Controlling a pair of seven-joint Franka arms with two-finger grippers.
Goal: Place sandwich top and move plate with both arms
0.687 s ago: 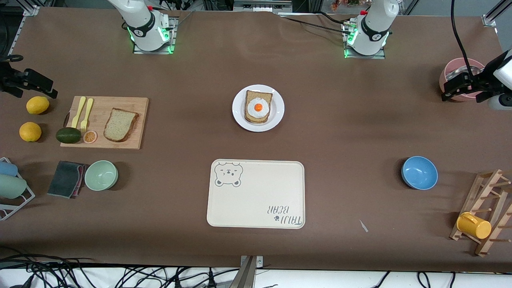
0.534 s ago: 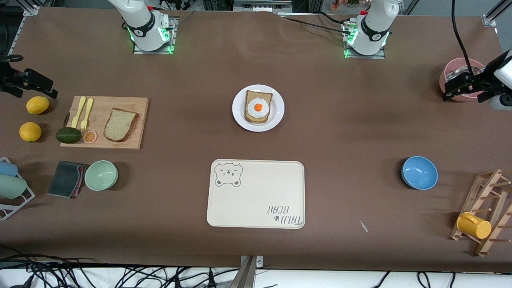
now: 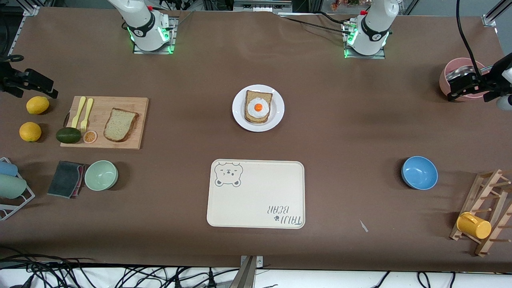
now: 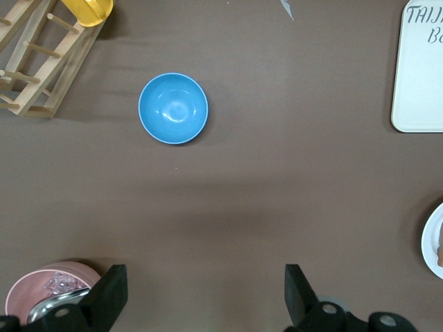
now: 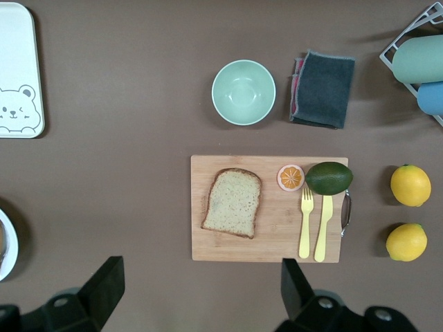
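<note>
The sandwich top (image 3: pixel 120 124) is a bread slice lying on a wooden cutting board (image 3: pixel 136 105) toward the right arm's end; it also shows in the right wrist view (image 5: pixel 232 202). The white plate (image 3: pixel 239 108) holds a bread slice topped with a fried egg (image 3: pixel 258 107); its rim shows in the left wrist view (image 4: pixel 432 242). My right gripper (image 3: pixel 28 82) (image 5: pixel 201 283) is open and empty, high over the table's end by a lemon. My left gripper (image 3: pixel 466 85) (image 4: pixel 205 294) is open and empty, high over a pink bowl (image 3: pixel 456 62).
A cream bear tray (image 3: pixel 256 194) lies nearer the front camera than the plate. There are a blue bowl (image 3: pixel 419 172), a green bowl (image 3: pixel 101 175), a dark cloth (image 3: pixel 66 179), two lemons (image 3: pixel 30 131), an avocado (image 3: pixel 68 135), a fork, a knife and a wooden rack (image 3: pixel 486 208) with a yellow cup.
My left gripper has drifted a little outward toward the left arm's end of the table. The right gripper and the objects have not moved.
</note>
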